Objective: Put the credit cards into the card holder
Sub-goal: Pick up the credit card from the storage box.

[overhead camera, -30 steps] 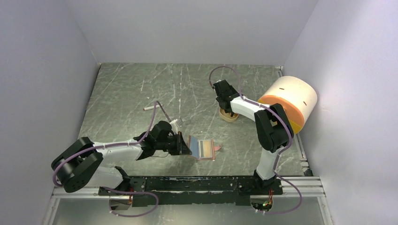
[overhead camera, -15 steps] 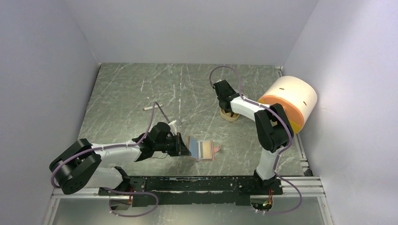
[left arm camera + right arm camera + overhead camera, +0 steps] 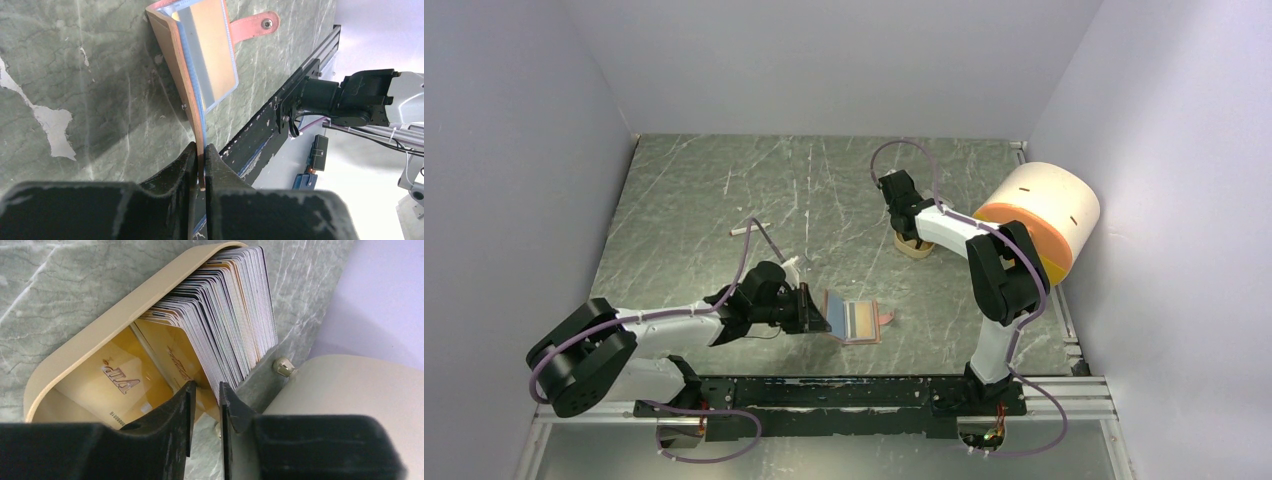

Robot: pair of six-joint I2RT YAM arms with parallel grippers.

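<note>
Open counter (image 3: 694,190) ran along the far and left edges; a big cylinder (image 3: 1039,215) crowded the right edge.

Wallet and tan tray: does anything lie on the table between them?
Nothing. In the top view, only bare table separates the wallet from the tray.

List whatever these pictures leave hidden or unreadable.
Right wrist view: fingers of the right gripper cover the lower edges of the cards in the tray; whether one is pinched is unclear.
Top view: the right gripper covers most of that tray, hiding its cards.
Left wrist view: the card holder, pinched by the left gripper, shows only its top card; any beneath are covered.
</note>
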